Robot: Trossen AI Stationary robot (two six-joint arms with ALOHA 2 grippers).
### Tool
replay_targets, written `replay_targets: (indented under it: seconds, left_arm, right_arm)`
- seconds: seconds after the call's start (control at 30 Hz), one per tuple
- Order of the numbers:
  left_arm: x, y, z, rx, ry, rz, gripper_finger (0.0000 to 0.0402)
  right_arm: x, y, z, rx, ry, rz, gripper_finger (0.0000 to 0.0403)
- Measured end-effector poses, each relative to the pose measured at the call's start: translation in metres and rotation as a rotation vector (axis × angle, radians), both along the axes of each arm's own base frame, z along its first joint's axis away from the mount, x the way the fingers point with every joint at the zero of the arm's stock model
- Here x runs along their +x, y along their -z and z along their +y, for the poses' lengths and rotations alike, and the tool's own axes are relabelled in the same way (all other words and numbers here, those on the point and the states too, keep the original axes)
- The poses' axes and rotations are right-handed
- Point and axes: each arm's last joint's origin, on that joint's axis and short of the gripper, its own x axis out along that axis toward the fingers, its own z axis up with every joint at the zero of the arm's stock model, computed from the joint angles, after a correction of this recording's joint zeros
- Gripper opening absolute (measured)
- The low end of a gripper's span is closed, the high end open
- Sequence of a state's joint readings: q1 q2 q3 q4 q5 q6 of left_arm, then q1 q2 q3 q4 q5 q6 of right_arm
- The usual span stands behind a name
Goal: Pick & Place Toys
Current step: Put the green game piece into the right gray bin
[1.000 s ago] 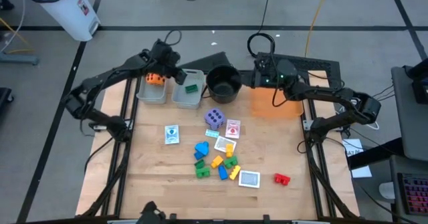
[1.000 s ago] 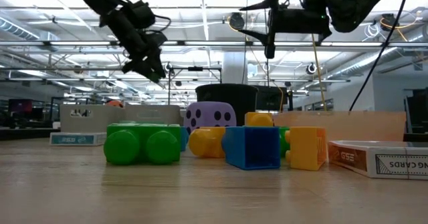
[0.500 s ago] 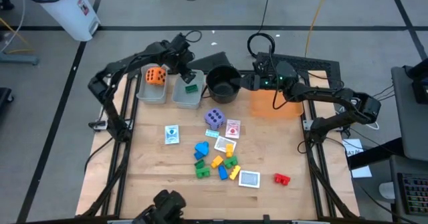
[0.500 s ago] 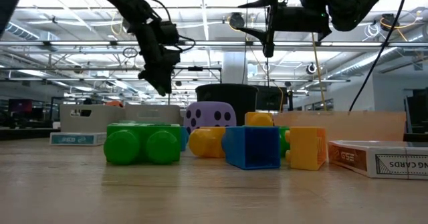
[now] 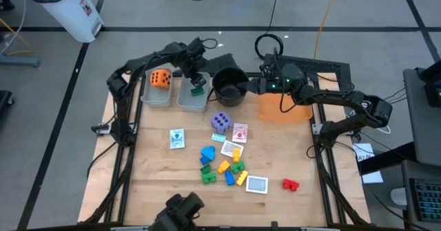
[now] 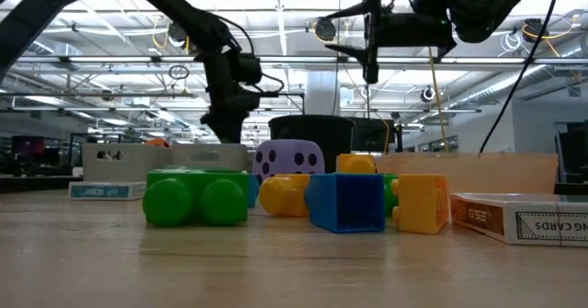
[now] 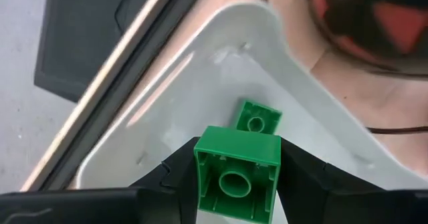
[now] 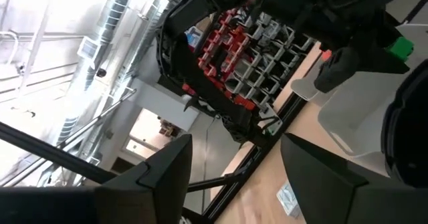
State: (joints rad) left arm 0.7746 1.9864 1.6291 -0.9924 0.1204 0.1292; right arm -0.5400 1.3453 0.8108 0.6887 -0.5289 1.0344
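Note:
My left gripper [image 5: 195, 79] is shut on a green block [image 7: 237, 184] above the right-hand one of two grey bins [image 5: 193, 101]. Another green block [image 7: 257, 117] lies on that bin's floor. An orange die [image 5: 160, 78] lies in the left bin [image 5: 156, 95]. On the table lie a purple die [image 5: 220, 122], several picture cards [image 5: 177, 138], a cluster of blue, yellow and green blocks [image 5: 224, 163] and a red block [image 5: 290, 184]. My right gripper [image 5: 256, 85] is open and empty beside the black pot [image 5: 230, 86]. My left gripper pinches the green block between its two fingers, one on each opposite side wall [image 7: 200, 177]. The fingers come from above, pointing down into the bin. The block is lifted clear of the bin floor, its hollow underside turned up toward the wrist.
The black pot stands right of the two bins at the table's far edge. An orange bin [image 5: 279, 108] lies at the far right. The bare wood [image 5: 151, 183] at the near left is free room. Table frame rails run along both sides.
My left gripper has gone toward the table's right edge, over the right-hand bin, and has come down toward it.

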Motion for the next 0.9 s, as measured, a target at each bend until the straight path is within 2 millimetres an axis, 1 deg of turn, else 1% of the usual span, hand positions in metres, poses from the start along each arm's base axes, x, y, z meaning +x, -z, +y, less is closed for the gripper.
replay_targets:
  seconds: [0.1,0.27,0.37,0.5,0.67,0.9]
  left_arm:
    - [0.0,0.01,0.001,-0.019,-0.004,0.044,0.0153]
    - [0.001,0.019,0.003,-0.026,-0.054,0.087,0.0161]
    - [0.002,0.025,0.004,-0.041,-0.091,0.101,0.0159]
    - [0.002,0.027,0.005,-0.039,-0.123,0.111,0.0154]
    - [0.003,0.027,0.006,-0.031,-0.153,0.095,0.0163]
    - [0.005,0.029,0.006,-0.005,-0.167,0.111,0.0166]
  right_arm:
    - [0.0,0.001,0.0,0.005,0.0,0.012,0.0224]
    - [0.0,0.002,0.0,0.011,0.0,0.023,0.0224]
    - [0.0,0.004,0.0,0.016,0.0,0.033,0.0224]
    - [0.0,0.004,0.0,0.012,0.0,0.033,0.0224]
    - [0.0,0.005,0.0,0.001,0.0,0.043,0.0224]
    - [0.001,0.005,0.001,-0.004,-0.004,0.044,0.0224]
